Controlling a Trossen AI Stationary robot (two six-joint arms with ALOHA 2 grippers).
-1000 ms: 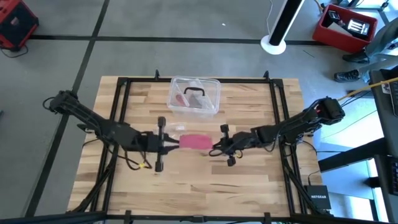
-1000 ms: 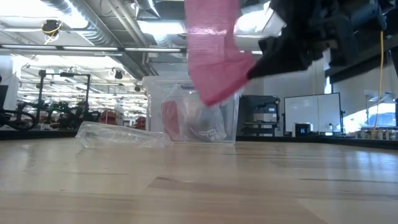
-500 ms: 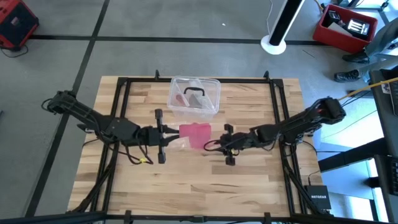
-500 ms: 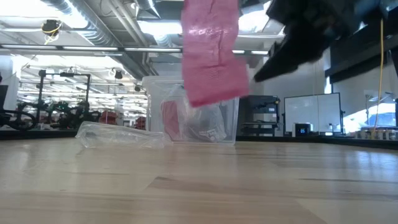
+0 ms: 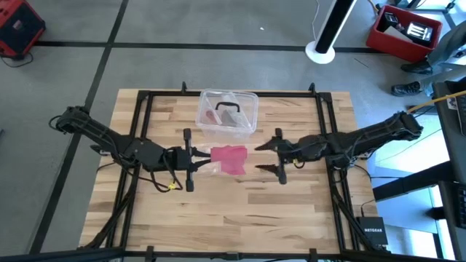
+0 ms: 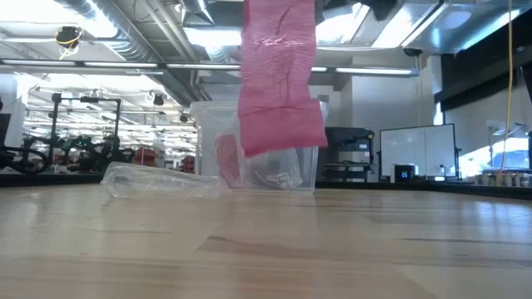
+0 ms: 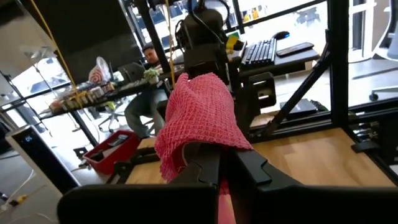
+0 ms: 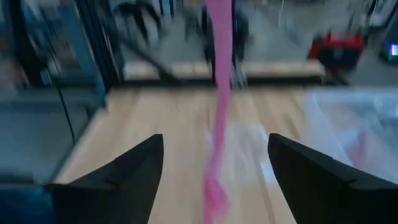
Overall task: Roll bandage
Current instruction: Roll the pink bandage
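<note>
Wooden table [image 5: 233, 218] under a black frame, concrete floor around it, workshop benches behind in the low view. Left gripper [image 5: 195, 158] fingers [image 7: 208, 165] are pinched together on one end of the bandage [image 5: 228, 159], holding it up off the table. From overhead the pink-red strip reads as a bunched patch just beside that gripper, near table centre. In the low view it hangs as a flat band, lower end free above the wood, top cut off by the frame edge, so the grip point is not visible there. Left wrist view shows the mesh fabric draped over the fingertips; what is under the drape is hidden. Right gripper [image 5: 271, 158] sits apart from the strip on its other side, fingers [image 8: 134, 171] spread wide, nothing between them; its wrist view is blurred, strip seen edge-on as a thin pink line. Clear plastic box [image 5: 227, 113] stands behind the bandage, contents hard to make out. Crumpled clear wrapper [image 6: 162, 180] lies on the table beside the box. A seated person [image 7: 144, 93] shows far off, partly hidden.
</note>
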